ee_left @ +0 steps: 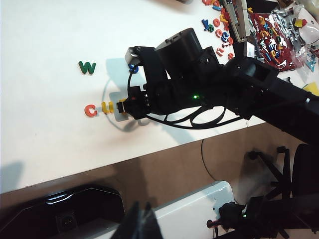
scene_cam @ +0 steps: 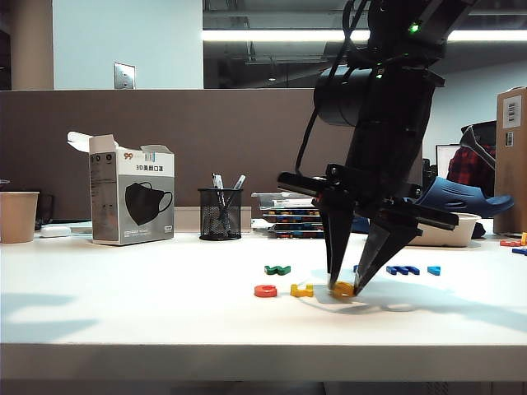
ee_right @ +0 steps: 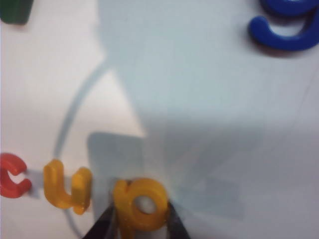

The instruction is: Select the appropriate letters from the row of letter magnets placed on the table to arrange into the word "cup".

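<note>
The yellow "p" lies on the white table, just beside the yellow "u", with the red "c" beyond it, so the three read as one line. The right gripper stands over the "p", its fingertips narrowed against either side. The green letter and blue letters sit behind. The left gripper hangs off the table's edge, apparently closed, though dimly seen.

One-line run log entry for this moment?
right gripper: shut on yellow p, on table | red c, yellow u placed | left gripper: away, shut, empty
</note>
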Available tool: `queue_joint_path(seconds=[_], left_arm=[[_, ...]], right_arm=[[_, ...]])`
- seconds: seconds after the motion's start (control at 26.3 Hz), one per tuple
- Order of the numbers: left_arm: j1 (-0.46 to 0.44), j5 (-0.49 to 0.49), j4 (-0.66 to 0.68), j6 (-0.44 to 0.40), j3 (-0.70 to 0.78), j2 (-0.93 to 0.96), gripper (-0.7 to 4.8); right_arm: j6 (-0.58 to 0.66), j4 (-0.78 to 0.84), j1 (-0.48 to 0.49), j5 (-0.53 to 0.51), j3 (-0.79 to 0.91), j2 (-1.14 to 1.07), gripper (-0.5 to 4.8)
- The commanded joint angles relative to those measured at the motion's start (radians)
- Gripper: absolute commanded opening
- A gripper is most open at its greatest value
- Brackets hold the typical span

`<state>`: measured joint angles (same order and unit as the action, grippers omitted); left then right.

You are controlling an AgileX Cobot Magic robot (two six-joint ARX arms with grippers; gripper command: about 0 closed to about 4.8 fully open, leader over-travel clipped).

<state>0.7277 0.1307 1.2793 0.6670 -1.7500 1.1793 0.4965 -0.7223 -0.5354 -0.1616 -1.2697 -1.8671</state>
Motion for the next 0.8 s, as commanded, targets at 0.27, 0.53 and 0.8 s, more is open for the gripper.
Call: queue_joint_path(seconds=[0.27, 0.53, 0.8], left_arm=[[0.001, 0.001, -0.005, -0.005, -0.002, -0.002, -0.05], [0.001, 0.001, -0.006, -0.005, -0.002, -0.002, -0.05], [0.001, 0.001, -0.006, -0.005, -0.002, -0.002, -0.05]], right_arm=[[0.002, -0.005, -0.001, 0.006, 0.009, -0.011, 1.09], [0.002, 0.002, -0.001, 0.006, 0.008, -0.010, 1.35], [0.002, 0.006, -0.001, 0.005, 0.008, -0.010, 1.81]])
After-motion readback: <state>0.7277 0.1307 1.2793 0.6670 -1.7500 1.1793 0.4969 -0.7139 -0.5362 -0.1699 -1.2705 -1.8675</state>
